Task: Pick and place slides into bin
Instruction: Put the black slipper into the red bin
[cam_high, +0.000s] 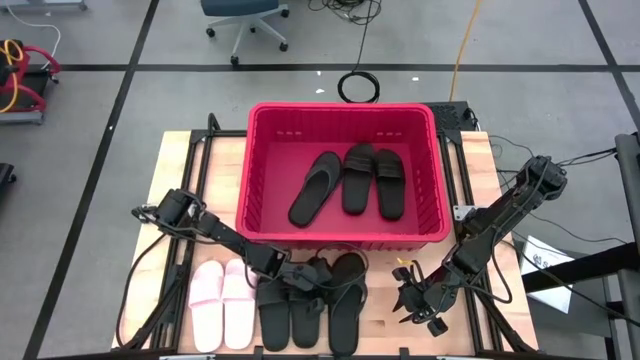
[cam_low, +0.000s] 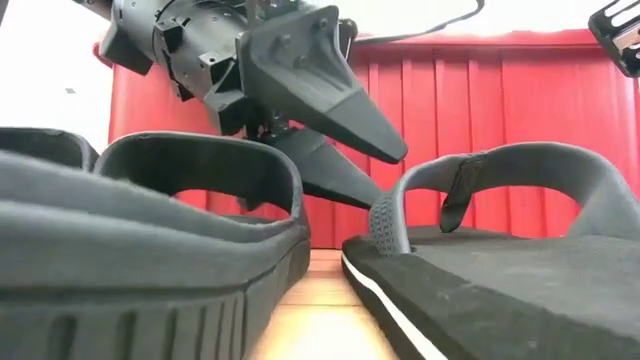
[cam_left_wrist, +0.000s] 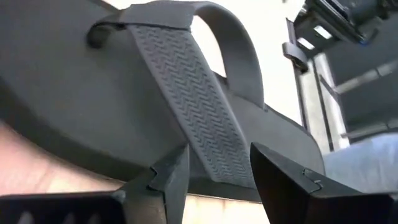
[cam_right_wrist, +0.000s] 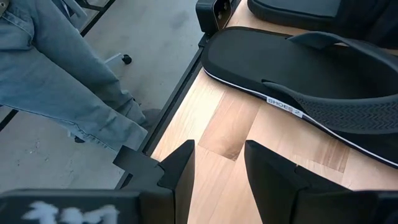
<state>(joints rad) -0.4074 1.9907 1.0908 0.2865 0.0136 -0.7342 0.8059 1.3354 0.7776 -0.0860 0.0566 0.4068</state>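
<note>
1. On the wooden table (cam_high: 180, 160) you see the red bin (cam_high: 343, 118) at the middle of the far side, and inside it three black slides side by side: a thong flip-flop (cam_high: 315, 187) toward the left arm's side, and a wide-strap pair (cam_high: 373, 178) next to it.
2. Along the near edge, in front of the bin, you find the rest in a row: the pale pink pair (cam_high: 223, 303) farthest toward the left arm's side, then a second black wide-strap pair (cam_high: 290, 318), then the other thong flip-flop (cam_high: 347, 300).
3. Your left gripper (cam_high: 318, 275) is low over that row, just in front of the bin's near wall, at the strap end of the black slides. In the left wrist view its fingers (cam_left_wrist: 168, 177) stand apart with the ribbed strap (cam_left_wrist: 186, 93) of the thong flip-flop between and just beyond them; they straddle the strap, and you cannot tell whether they touch it. The sole lies flat on the table in the low view.
4. Your right gripper (cam_high: 415, 305) waits near the table's near corner on its own side, apart from the slides. Its fingers (cam_right_wrist: 180, 168) are parted over bare wood and hold nothing.
5. Beyond the table edge, the right wrist view shows you a person's leg in blue jeans (cam_right_wrist: 56, 74).
</note>
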